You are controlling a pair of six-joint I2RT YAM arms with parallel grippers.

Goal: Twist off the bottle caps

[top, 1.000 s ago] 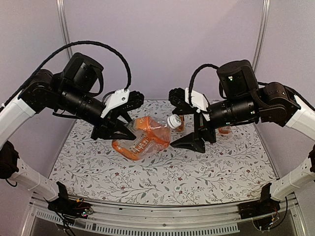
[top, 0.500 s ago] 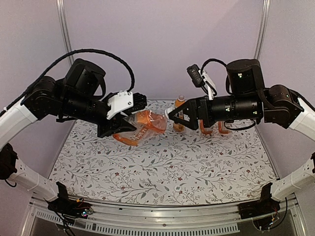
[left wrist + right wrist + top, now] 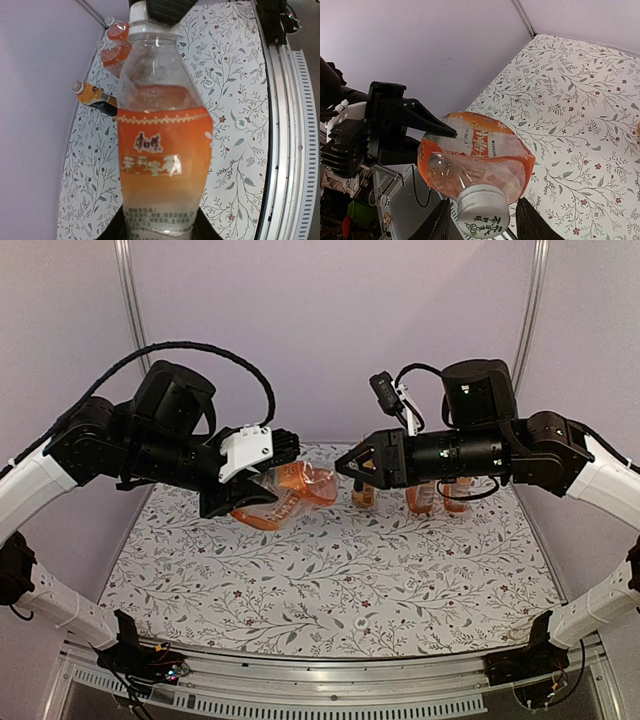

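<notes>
The table [image 3: 450, 580], under a flowered cloth, lay below the bottle [image 3: 162, 150], which hung in the air on its side between the two arms. Its neck pointed toward the right arm and its base toward the left.

The left gripper [image 3: 270, 475] was pressed together on the bottle's lower body, one finger on each side, and bore its whole weight. Behind the bottle, near the back wall, stood a slim bottle [image 3: 96, 98] and the squat bottles [image 3: 116, 44], all capped as far as the left wrist view showed.

The right gripper [image 3: 484, 225] sat at the bottle's mouth end. Its fingers [image 3: 441, 220] stood apart on either side of the cap [image 3: 482, 210], with a sliver of cloth showing past each edge, so nothing was pinched yet.

The bottle looked like thin clear plastic, empty. It would probably be light, and its weight would stay put with no drink to slosh. The walls seemed soft, already faceted where squeezed, and the glossy label would likely be slick, so the body could twist in the left grip under torque. The labelled waist was probably the firmest place to hold it.

The cap was small, stiff and ribbed. It would be best gripped squarely across its ribbed side, low and close to the neck ring. With the bottle empty, nothing would spill once the cap loosened.
</notes>
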